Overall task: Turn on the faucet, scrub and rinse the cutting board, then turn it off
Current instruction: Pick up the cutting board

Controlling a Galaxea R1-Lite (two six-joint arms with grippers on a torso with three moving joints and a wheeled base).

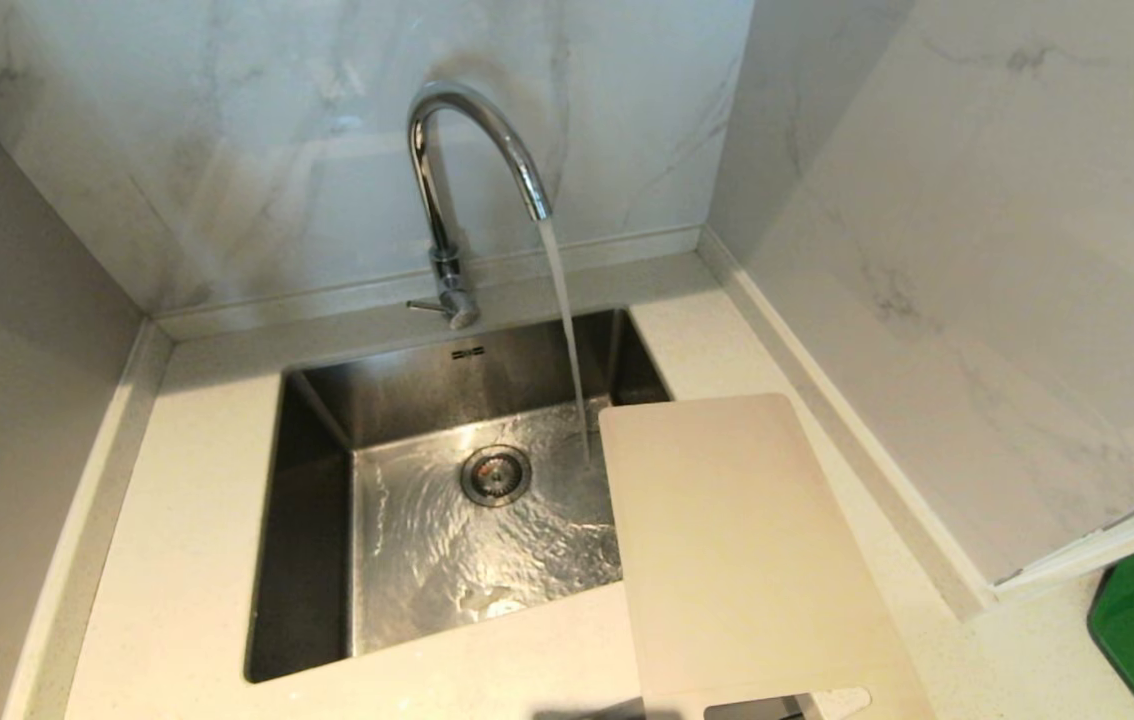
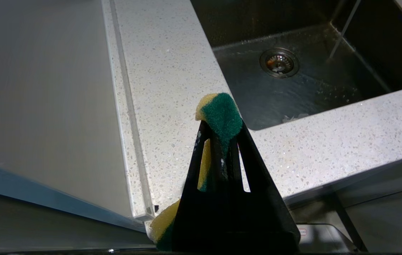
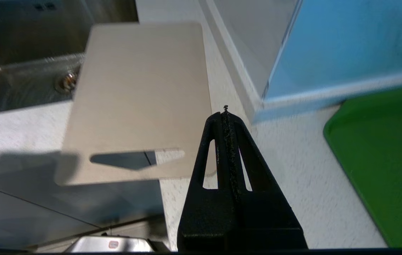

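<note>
Faucet (image 1: 472, 150): running into the sink (image 1: 312, 520).
Cutting board (image 1: 737, 550): overhanging the sink's right edge.
Left gripper (image 2: 218, 120): I am clamping the sponge (image 2: 220, 115) for scrubbing.
Right gripper (image 3: 225, 115): I am keeping it closed, empty, near the board's handle end.

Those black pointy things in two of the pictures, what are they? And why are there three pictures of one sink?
They are a robot's two hands, each called an end effector. The robot carries three cameras. One sits on its head and looks down at the sink, where water runs from the shiny faucet. The other two sit on its wrists, just behind the fingers.

The left end effector is shut on a yellow and green sponge, above the speckled counter beside the sink. The right end effector is shut and holds nothing. Near it lies the pale cutting board, one end jutting over the sink, its handle hole sticking out past the counter's front edge. A green tray lies on the counter further right.
</note>
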